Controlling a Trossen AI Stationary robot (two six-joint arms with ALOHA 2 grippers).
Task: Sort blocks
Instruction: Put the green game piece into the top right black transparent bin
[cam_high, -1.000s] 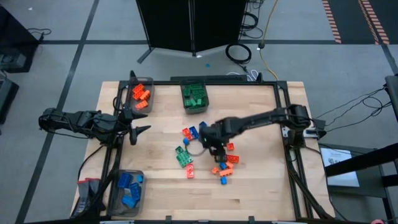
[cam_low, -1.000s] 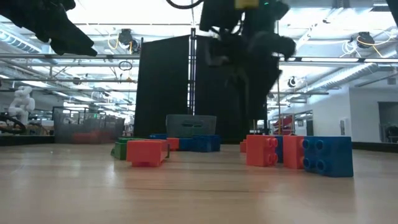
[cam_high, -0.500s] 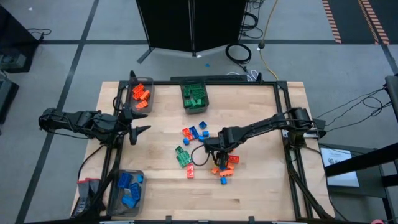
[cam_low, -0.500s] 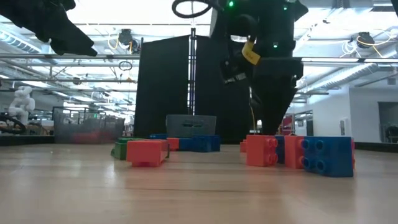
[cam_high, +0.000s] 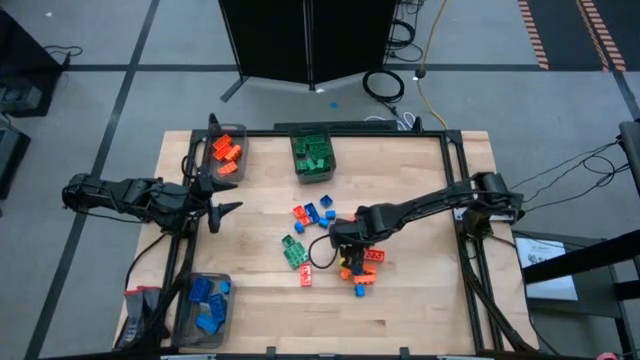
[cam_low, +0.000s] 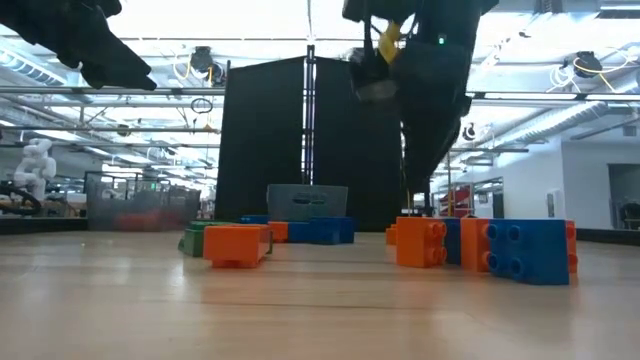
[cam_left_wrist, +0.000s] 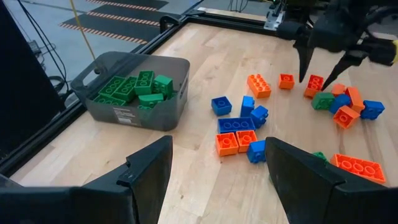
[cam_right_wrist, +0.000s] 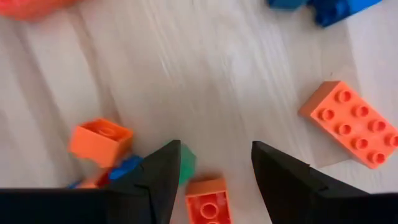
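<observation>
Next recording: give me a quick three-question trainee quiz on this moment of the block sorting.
1. True or false: the right gripper is open above the loose blocks mid-table.
2. Which bin holds green blocks? A: the bin at the table's far edge; B: the bin at the near left corner.
3. Fill in: the left gripper holds ____.

Key: 1 true; 2 A, since the near left bin holds blue blocks; 3 nothing, as it hangs open by the table's left edge.

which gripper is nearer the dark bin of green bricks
Left is probably nearer, but it's close. The left gripper hangs open beside the table's left edge, across from the dark translucent bin of green bricks; the right gripper is open over the central pile.
</observation>
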